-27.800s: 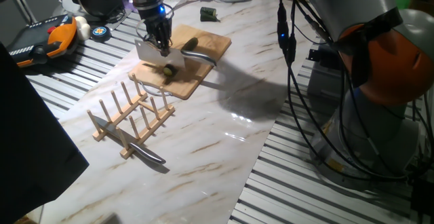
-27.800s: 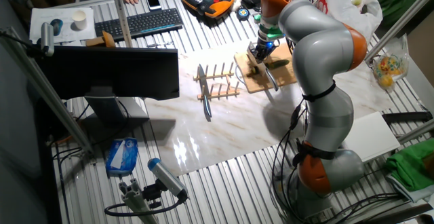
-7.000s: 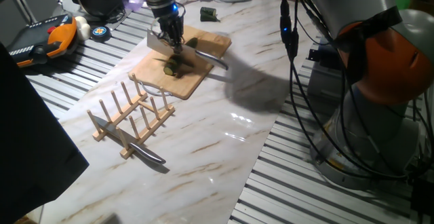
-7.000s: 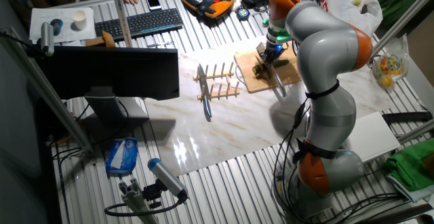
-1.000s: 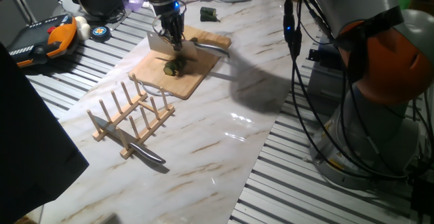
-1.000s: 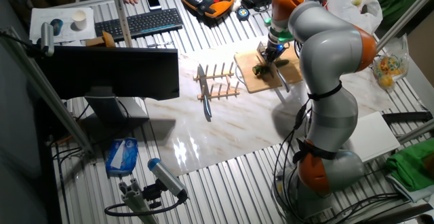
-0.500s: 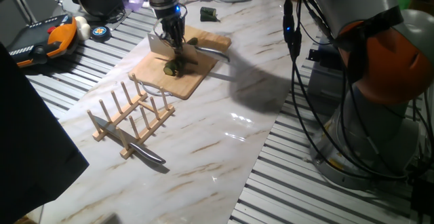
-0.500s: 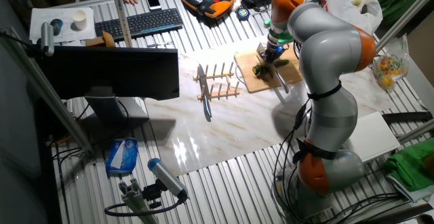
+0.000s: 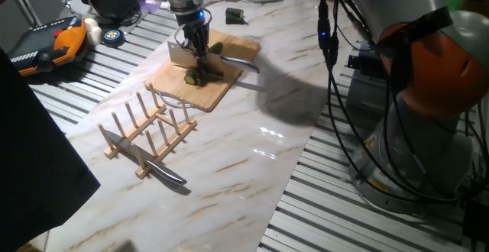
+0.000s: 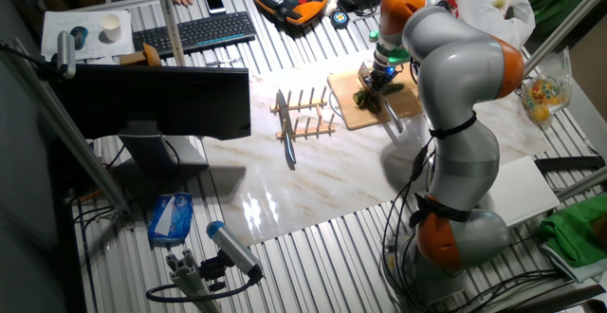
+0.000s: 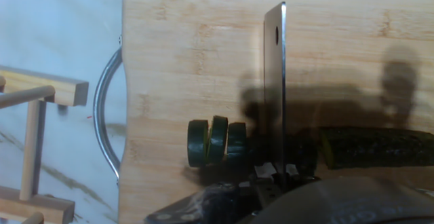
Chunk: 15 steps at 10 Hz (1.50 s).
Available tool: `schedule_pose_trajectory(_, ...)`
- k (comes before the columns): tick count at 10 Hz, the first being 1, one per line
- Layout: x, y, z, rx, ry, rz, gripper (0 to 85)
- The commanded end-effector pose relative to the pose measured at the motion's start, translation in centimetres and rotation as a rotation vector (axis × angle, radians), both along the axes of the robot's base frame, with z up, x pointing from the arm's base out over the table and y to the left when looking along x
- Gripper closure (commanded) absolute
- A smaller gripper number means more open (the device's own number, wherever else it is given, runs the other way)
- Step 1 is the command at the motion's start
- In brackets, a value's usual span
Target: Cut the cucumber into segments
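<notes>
now the gripper (image 9: pixel 196 50) is seen clamped on a knife (image 11: pixel 274 81), whose blade is held edge-down over the board (image 11: pixel 183 68). just left of the blade in the hand view, three thin segments (image 11: pixel 217 141) are stood on edge, leaning together. on the blade's other side the cucumber (image 11: pixel 376 147) is laid flat on the board, close to the blade. farther out, a wooden rack (image 9: pixel 145 130) is set on the marble table (image 9: pixel 252 153), with a second knife (image 9: pixel 157 168) lying through it.
</notes>
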<state>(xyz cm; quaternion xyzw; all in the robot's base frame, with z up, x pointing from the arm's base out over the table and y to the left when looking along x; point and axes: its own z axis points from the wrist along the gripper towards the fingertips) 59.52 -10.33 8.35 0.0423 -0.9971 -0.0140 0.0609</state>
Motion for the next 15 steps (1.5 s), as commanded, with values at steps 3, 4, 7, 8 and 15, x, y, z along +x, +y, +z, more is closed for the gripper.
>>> schedule_pose_trajectory(3, 0.04, 0.01, -0.04, 0.003, 0.003, 0.000, 84.3)
schedule_pose_trajectory(4, 0.09, 0.03, -0.06, 0.003, 0.004, 0.000, 84.3)
schedule_pose_trajectory(7, 0.21, 0.10, -0.19, 0.007, 0.009, 0.000, 84.3)
schedule_pose_trajectory(8, 0.22, 0.10, -0.20, 0.007, 0.010, 0.000, 84.3)
schedule_pose_trajectory(15, 0.29, 0.17, -0.28, 0.013, 0.019, -0.001, 84.3)
